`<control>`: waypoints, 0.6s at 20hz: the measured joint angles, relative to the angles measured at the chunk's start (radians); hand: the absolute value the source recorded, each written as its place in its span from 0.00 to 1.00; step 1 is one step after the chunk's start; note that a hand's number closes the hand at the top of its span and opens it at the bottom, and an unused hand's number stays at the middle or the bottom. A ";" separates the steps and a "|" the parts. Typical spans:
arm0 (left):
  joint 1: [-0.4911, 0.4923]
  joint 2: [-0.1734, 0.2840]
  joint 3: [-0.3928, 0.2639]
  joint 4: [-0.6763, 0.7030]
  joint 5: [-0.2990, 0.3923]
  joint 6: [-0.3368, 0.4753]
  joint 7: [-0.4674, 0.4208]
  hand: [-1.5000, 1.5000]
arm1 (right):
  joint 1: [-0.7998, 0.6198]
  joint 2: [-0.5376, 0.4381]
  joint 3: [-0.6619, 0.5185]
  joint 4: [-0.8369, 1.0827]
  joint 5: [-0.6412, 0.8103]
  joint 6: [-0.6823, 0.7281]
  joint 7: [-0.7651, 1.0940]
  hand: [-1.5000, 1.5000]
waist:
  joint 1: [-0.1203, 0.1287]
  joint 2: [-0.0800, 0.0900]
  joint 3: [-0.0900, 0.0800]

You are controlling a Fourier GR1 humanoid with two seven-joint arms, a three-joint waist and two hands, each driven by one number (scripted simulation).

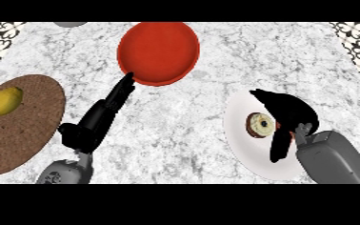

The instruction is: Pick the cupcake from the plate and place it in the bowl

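A cupcake [259, 124] with a pale top and a dark wrapper sits on the white plate [243, 148] at the right. My right hand [292, 112] arches over the cupcake, fingers curving round its far side and the thumb hanging down near its right side; whether they touch it I cannot tell. The red bowl [158, 52] stands at the back centre. My left hand [105, 112] stretches with straight fingers toward the bowl, fingertips at its near left rim.
A brown round mat [32, 119] lies at the left edge with a yellow fruit [8, 100] on it. A grey object [69, 24] peeks in at the top left. Patterned edges show at both top corners.
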 measured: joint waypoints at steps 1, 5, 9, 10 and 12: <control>-0.001 -0.012 -0.004 0.003 -0.011 0.003 0.000 0.50 | 0.009 0.006 -0.006 0.003 0.015 0.004 -0.012 0.00 | 0.000 0.000 0.000; 0.006 -0.018 0.020 0.029 -0.022 -0.023 -0.029 0.50 | 0.007 0.044 -0.025 0.080 0.081 -0.005 -0.076 0.00 | 0.000 0.000 0.000; -0.008 -0.031 0.032 0.012 -0.028 -0.037 0.002 0.50 | -0.003 0.082 -0.050 0.136 0.134 -0.018 -0.127 0.00 | 0.001 0.000 0.000; 0.001 -0.037 0.029 0.002 -0.035 -0.035 0.004 0.50 | 0.009 0.089 -0.055 0.137 0.145 -0.024 -0.142 1.00 | 0.001 0.000 0.000; 0.015 -0.041 0.027 -0.009 -0.042 -0.039 0.004 0.50 | 0.016 0.105 -0.056 0.146 0.163 -0.044 -0.178 1.00 | 0.001 0.000 0.000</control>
